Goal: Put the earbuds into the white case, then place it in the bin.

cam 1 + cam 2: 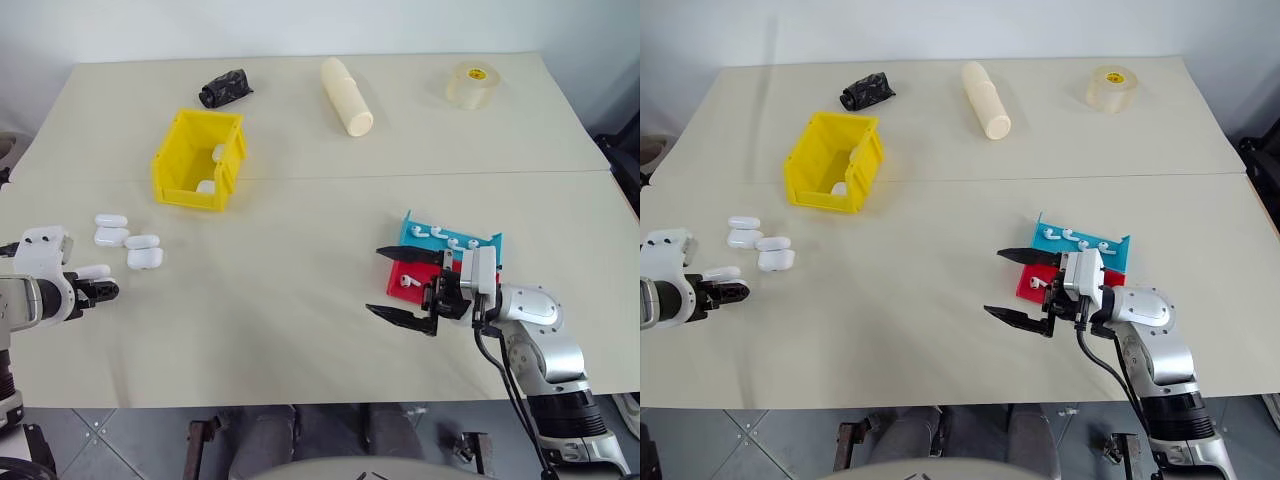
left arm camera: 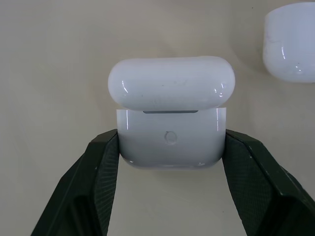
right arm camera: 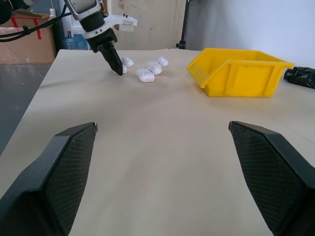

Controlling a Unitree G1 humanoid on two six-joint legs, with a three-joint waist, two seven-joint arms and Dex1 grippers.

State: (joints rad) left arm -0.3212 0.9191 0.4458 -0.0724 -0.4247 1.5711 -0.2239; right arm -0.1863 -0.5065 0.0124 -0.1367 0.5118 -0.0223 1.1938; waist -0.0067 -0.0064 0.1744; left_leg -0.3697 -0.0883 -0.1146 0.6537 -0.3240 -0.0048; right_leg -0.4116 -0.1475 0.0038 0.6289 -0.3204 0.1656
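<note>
Step in hand: I judge this the pick-up of the white case (image 2: 170,140), ahead of loading the earbuds (image 1: 440,238); nothing has gone into this case or, from it, into the bin (image 1: 198,158) yet.
Left gripper (image 1: 103,291): my two black fingers (image 2: 96,182) are pinched on the lower body of the white case, one on each side, with its lid hinged wide open.
White case, place: on my left side of the bench (image 1: 300,290), well to the near side of the bin and just beside the cluster of spare cases (image 1: 128,240).
Right gripper (image 1: 405,285): spread wide and holding nothing, hanging just beside the teal tray (image 1: 480,243) and red tray (image 1: 400,290).
Earbuds, place: in the teal and red trays, far across the bench from the bin, on my right side.
Bin: yellow, towards the far left of the bench; a couple of white pieces already lie inside it.
Beyond the bin: a black crumpled object (image 1: 224,88), a cream roll (image 1: 346,95) and a tape roll (image 1: 470,84), none of my concern.
Next move, as I judge it: keep the pinch firm and low so the lid stays free, carry the case towards the trays, and have my right gripper take an earbud by its stem. The glossy shell may slip or twist.
</note>
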